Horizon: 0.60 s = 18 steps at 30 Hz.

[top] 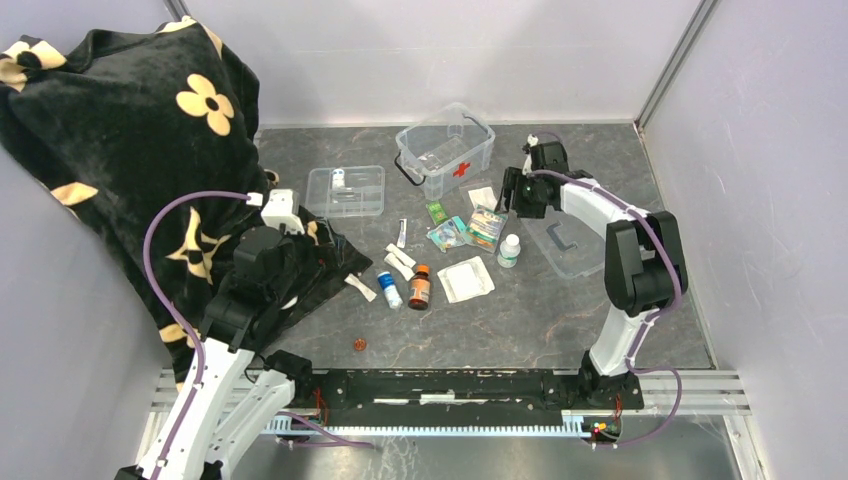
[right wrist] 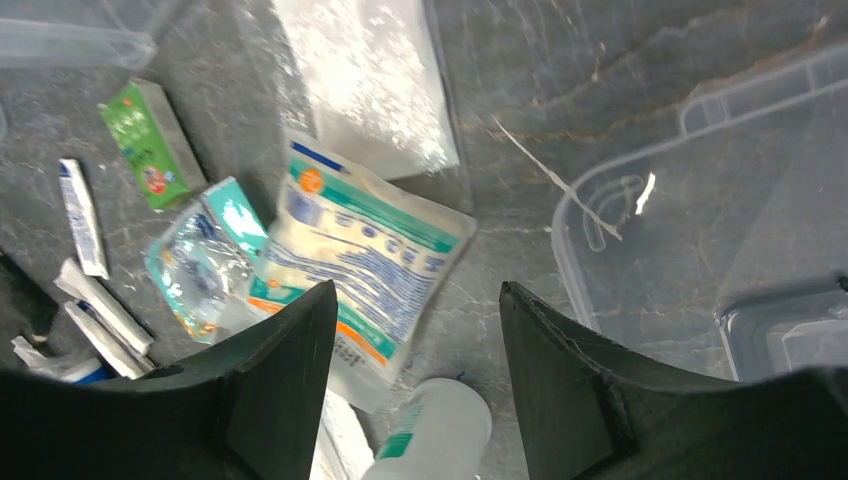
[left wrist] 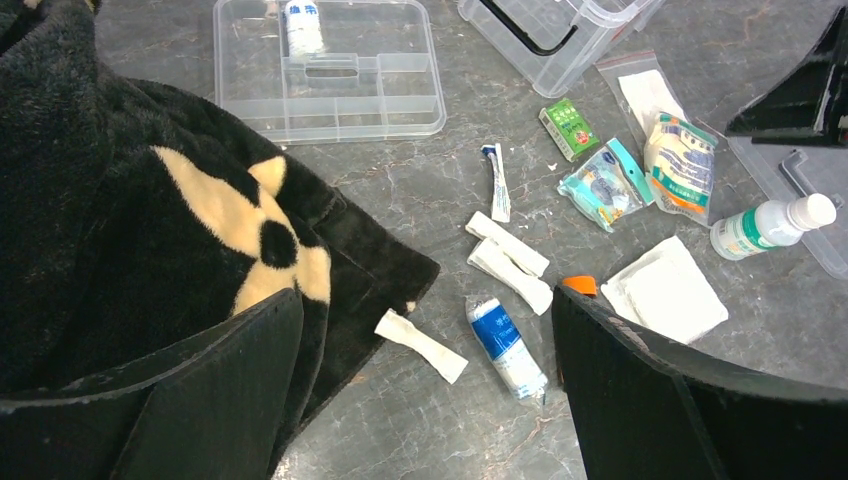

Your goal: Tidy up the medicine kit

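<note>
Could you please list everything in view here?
Clear plastic red-cross medicine kit: 1, clear, far centre.
Shallow clear divided tray: 1, clear, left of kit.
Flat clear lid: 1, clear, right.
Black flowered blanket: 1, black, left.
White green-labelled bottle: 1, white, beside lid.
Brown bottle: 1, brown, centre.
Green carton: 1, green, near kit.
Printed pouches: 2, teal-white, centre.
White gauze pad: 1, white, centre.
White wrapped strips: 3, white, centre.
Coin: 1, copper, near edge.
Left tool: 1, black, open, at blanket edge.
Right tool: 1, black, open, over pouches.

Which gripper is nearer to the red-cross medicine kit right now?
Right. The right gripper hovers just right of the medicine kit; the left gripper is farther off, at the black blanket's edge, beyond the divided tray.
</note>
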Each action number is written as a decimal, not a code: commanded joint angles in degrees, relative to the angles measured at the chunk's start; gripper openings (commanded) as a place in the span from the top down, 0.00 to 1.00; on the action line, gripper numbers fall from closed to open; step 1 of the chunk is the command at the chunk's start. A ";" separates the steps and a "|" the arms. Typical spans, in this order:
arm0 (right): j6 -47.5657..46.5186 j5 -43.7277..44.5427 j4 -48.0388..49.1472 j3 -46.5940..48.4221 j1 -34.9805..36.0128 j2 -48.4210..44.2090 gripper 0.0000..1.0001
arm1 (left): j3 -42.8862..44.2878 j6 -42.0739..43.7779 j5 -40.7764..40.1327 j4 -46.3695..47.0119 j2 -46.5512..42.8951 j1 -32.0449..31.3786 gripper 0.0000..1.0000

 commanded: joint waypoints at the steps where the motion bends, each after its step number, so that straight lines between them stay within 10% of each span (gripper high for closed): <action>1: 0.82 -5.60 2.23 -2.21 -1.29 0.81 0.34 | 0.17 1.16 0.49 1.71 -0.03 -0.16 0.00; 18: -0.78 -9.77 2.68 -2.91 -1.23 7.19 0.44 | 0.17 1.25 0.99 1.71 0.52 -0.12 0.00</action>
